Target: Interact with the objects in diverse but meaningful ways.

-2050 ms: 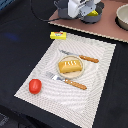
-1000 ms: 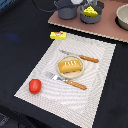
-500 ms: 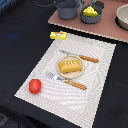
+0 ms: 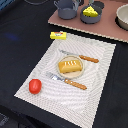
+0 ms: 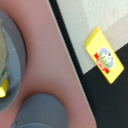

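A pale placemat [image 4: 95,60] is lying across the dark table [image 4: 20,45], with the bread loaf [image 4: 69,65] sitting on a plate at its middle between the knife [image 4: 80,56] and the fork [image 4: 67,81]. The tomato [image 4: 34,86] is resting on the mat's near left corner, the butter block [image 4: 58,35] is lying at its far left corner, half off the edge, and the cheese wedge [image 4: 90,11] is sitting in a grey pan on the far pink board [image 4: 107,30], right of the saucepan [image 4: 66,8]. The gripper's fingers are standing open.

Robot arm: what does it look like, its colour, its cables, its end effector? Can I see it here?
No part of it shows beyond the gripper's fingers, which are standing open. The exterior view shows table things such as the bread loaf on its placemat; the wrist view shows the butter block and a pink board. The arm's colour, shape and cables cannot be told.
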